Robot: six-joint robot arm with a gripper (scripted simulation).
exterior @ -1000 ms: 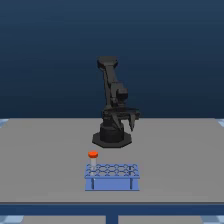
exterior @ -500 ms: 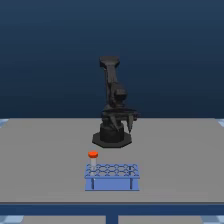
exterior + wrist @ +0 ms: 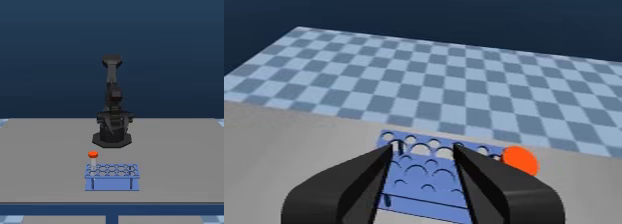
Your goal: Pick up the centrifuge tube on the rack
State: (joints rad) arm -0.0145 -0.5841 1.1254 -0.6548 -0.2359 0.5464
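The light-blue rack (image 3: 112,176) stands near the table's front edge, in front of the dark arm. The centrifuge tube (image 3: 93,156) stands upright at the rack's back corner on the exterior view's left, with its orange-red cap on top. My gripper (image 3: 114,126) hangs low in front of the arm's base, well behind the rack and apart from it. In the wrist view my gripper (image 3: 426,146) is open, its two dark fingers apart with nothing between them. The rack (image 3: 424,177) shows beyond them, and the tube's cap (image 3: 520,160) sits just outside one finger.
The grey table (image 3: 45,150) carries the arm's round base (image 3: 111,140) and the rack. Its front edge runs just before the rack. In the wrist view a blue checkered floor (image 3: 446,80) lies past the table's edge.
The arm has swung round from the exterior view's right to face the rack squarely. Rack and tube have not moved.
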